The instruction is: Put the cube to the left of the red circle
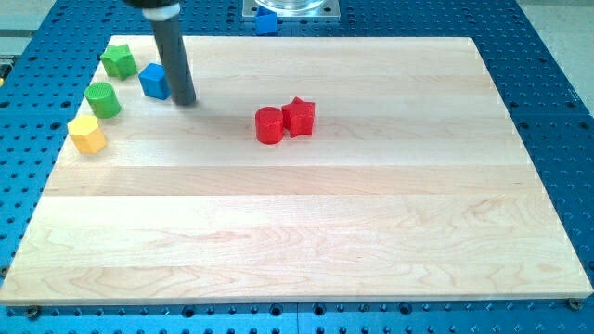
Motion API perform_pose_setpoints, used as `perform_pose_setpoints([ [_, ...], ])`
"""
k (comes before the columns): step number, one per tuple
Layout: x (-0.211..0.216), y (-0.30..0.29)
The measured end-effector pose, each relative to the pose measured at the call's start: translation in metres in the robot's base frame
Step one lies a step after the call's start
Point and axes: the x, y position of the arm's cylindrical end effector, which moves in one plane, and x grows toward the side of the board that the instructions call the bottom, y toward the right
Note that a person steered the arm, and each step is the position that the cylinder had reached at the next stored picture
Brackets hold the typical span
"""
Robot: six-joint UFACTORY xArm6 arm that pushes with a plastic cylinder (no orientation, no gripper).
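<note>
The dark rod comes down from the view's top left, and my tip [185,100] rests on the wooden surface [306,232] just at the right side of the blue cube [154,81], touching it or very nearly so. There is no pincer on this arm, only the bare rod, so nothing opens or closes.

The blue cube sits near the surface's upper left corner. Well apart from it, toward the middle of the view's upper half, stands the red circle [269,124], with a red star [300,116] pressed against its right side.

Around the cube at the left edge lie three more blocks: a green star [118,59] above and left of it, a green cylinder [103,99] below and left, and a yellow hexagon [87,134] lower still. Another blue block [266,21] lies off the surface at the view's top, its shape unclear.
</note>
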Motion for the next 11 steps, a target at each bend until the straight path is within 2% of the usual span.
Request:
perform_pose_setpoints([
  [1,-0.073,0.024],
  [2,-0.100,-0.025],
  [3,-0.056,-0.056],
  [4,-0.008,-0.049],
  [5,0.042,-0.018],
  [6,0.004,-0.019],
  [7,0.022,-0.071],
  [8,0.067,-0.058],
  [9,0.071,-0.034],
  [10,0.101,-0.031],
  [11,0.106,-0.026],
])
